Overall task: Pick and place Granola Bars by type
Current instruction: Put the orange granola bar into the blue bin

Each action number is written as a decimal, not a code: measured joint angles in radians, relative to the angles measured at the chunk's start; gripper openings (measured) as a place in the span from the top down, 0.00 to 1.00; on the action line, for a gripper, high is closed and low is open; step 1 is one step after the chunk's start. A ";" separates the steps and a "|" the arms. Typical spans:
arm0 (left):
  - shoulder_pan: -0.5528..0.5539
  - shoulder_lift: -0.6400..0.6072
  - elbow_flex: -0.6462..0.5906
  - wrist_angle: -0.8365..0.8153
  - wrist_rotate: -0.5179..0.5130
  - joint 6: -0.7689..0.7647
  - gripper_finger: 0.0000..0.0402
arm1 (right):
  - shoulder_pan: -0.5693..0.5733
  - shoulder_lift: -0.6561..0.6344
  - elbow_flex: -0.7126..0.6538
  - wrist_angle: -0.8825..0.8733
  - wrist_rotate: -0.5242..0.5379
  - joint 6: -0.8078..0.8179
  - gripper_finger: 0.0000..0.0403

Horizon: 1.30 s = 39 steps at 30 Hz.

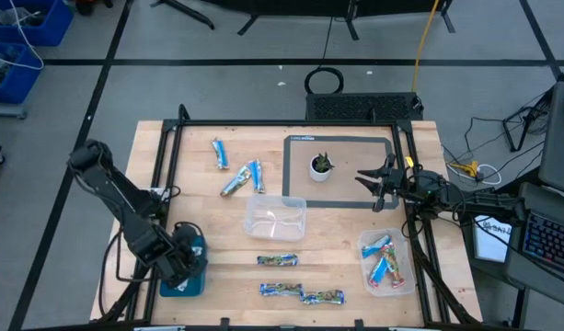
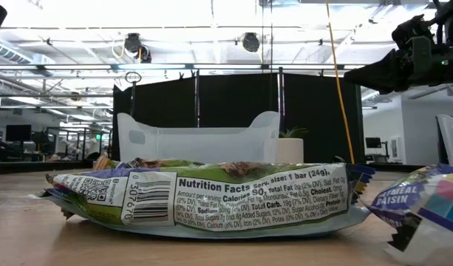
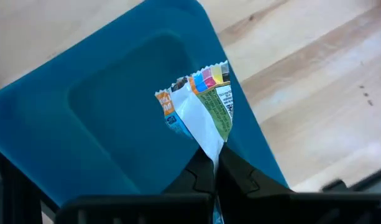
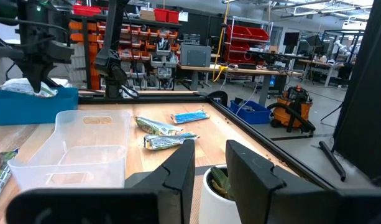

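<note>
My left gripper [image 1: 183, 262] points down over a blue tray [image 1: 182, 288] at the table's near left corner, shut on a patterned granola bar [image 3: 199, 106]. My right gripper [image 1: 377, 180] waits level and open at the right, beside a small white pot [image 1: 320, 166] with a plant. Two blue bars [image 1: 220, 154] [image 1: 256, 175] and a silvery-green one [image 1: 233, 187] lie flat at the far left. Three patterned bars [image 1: 278, 261] [image 1: 280, 290] [image 1: 323, 297] lie near the front edge. Blue and red bars lie in a clear tub [image 1: 388, 263] at the right. My left gripper pinches the middle of the bar's wrapper [image 3: 210, 144] between its two fingers [image 3: 240, 174], coming from above and pointing down. The bar sticks out on both sides of the fingers over the tray's hollow [image 3: 109, 118]. Whether it touches the tray I cannot tell.
An empty clear tub [image 1: 275, 218] stands mid-table. The pot rests on a dark mat [image 1: 341, 147] at the far middle. A black frame [image 1: 282, 122] runs along the table's edges. Bare wood lies between the tray and the patterned bars.
</note>
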 joint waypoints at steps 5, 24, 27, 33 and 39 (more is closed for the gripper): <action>0.000 0.030 0.000 -0.027 0.003 -0.015 0.99 | 0.000 0.000 0.000 0.000 0.000 0.000 0.80; 0.000 0.125 -0.017 -0.063 -0.007 -0.030 0.99 | 0.000 0.000 0.000 0.000 0.000 0.000 0.80; 0.000 0.125 -0.017 -0.063 -0.051 -0.031 0.98 | 0.000 0.000 0.000 0.000 0.000 0.000 0.80; 0.001 0.154 -0.018 -0.057 -0.052 -0.034 0.99 | 0.000 0.000 0.000 0.000 0.000 0.000 0.80; 0.001 0.157 -0.018 -0.038 -0.052 -0.035 0.99 | 0.000 0.000 0.000 0.000 0.000 0.000 0.80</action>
